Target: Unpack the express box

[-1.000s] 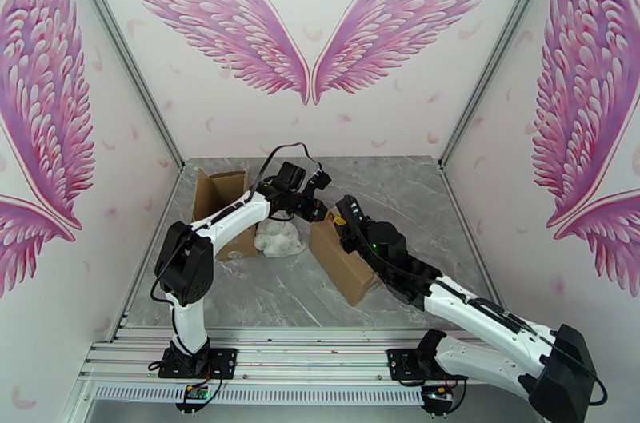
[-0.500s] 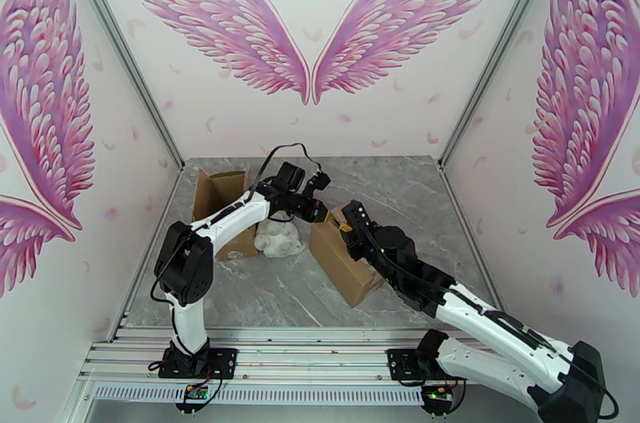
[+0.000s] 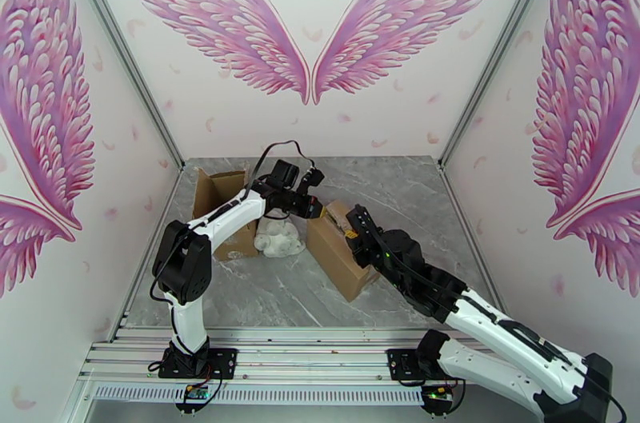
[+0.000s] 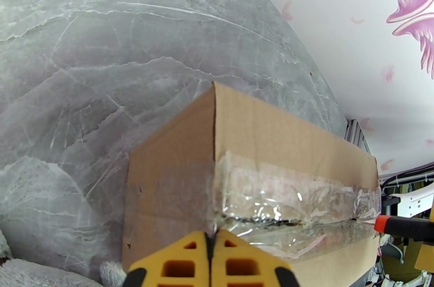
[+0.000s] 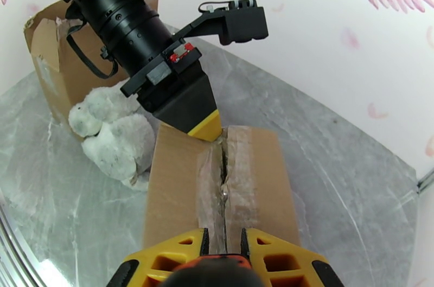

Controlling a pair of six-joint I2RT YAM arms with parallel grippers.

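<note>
Right gripper [image 5: 223, 247] sits at the near end of the taped cardboard box [image 5: 260, 174]. Its yellow fingers [image 5: 184, 253] are a narrow gap apart, one on each side of the clear tape seam [image 5: 223, 179]. Cannot tell if they touch the cardboard.

The box lies on the grey marble table [image 3: 264, 297], mid-table and slightly right of centre, turned at an angle. Flaps are closed. The tape is wrinkled and split along the seam.

Left gripper [image 4: 210, 253] is at the far end of the same seam, fingers pressed together with no gap, tips on the box's top edge at the tape. Cannot tell if any tape is pinched.

A white plush toy [image 5: 111, 139] lies on the table just left of the box. Behind it, at back left, an opened cardboard box [image 3: 214, 191] stands with its flaps up.
</note>
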